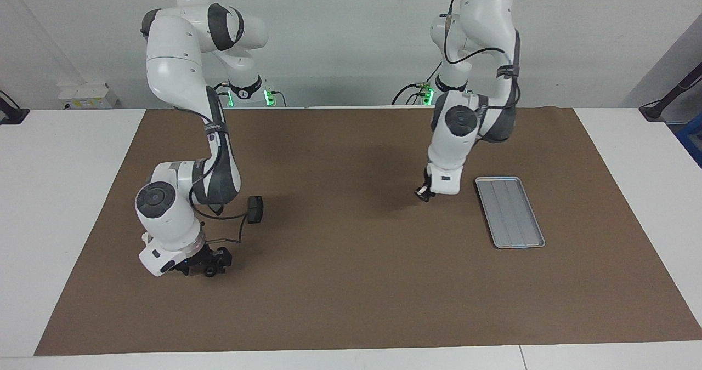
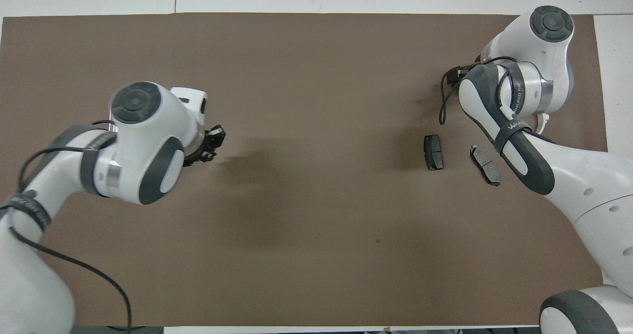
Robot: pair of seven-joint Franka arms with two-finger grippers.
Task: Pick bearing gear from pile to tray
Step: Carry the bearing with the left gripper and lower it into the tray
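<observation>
Left gripper (image 1: 425,193) is hovering just beside the tray (image 1: 510,212), fingertips partly closed; on a small piece or on nothing, can't tell. Right gripper (image 1: 205,263) is hanging low near the pile's brake pads (image 2: 433,152), jaws spread wide and seemingly empty, probably lining up a pick. Bearing gear itself isn't showing.

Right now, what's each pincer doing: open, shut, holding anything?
Left pincer: partly closed, beside the tray; whether it holds anything cannot be told.
Right pincer: open, low over the mat.
</observation>
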